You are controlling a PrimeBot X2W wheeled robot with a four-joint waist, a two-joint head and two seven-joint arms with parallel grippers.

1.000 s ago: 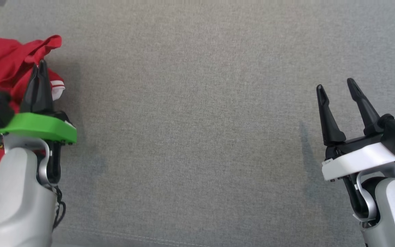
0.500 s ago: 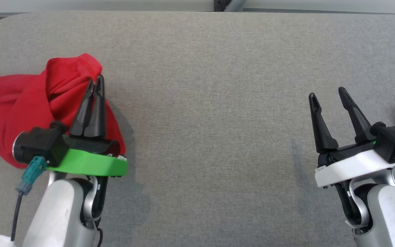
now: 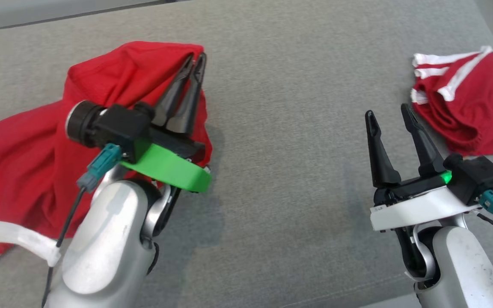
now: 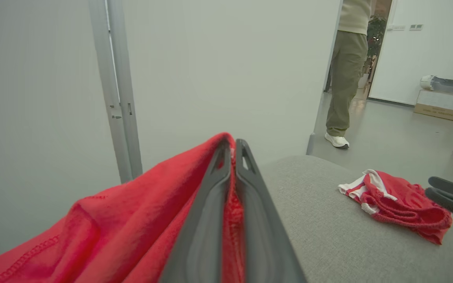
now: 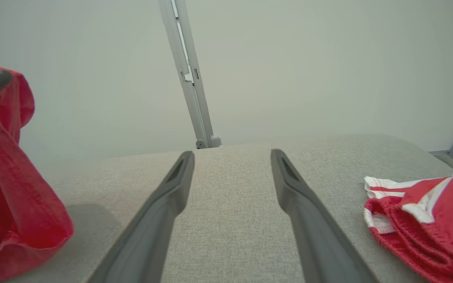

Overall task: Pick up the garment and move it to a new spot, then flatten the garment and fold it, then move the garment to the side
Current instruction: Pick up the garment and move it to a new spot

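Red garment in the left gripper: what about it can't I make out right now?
- Head view: the red garment runs off the left edge; the left forearm covers its lower part, so its full outline is unknown.
- Left wrist view: it leaves the bottom edge; the left gripper covers the pinched spot.
- Right wrist view: the left edge cuts it off.
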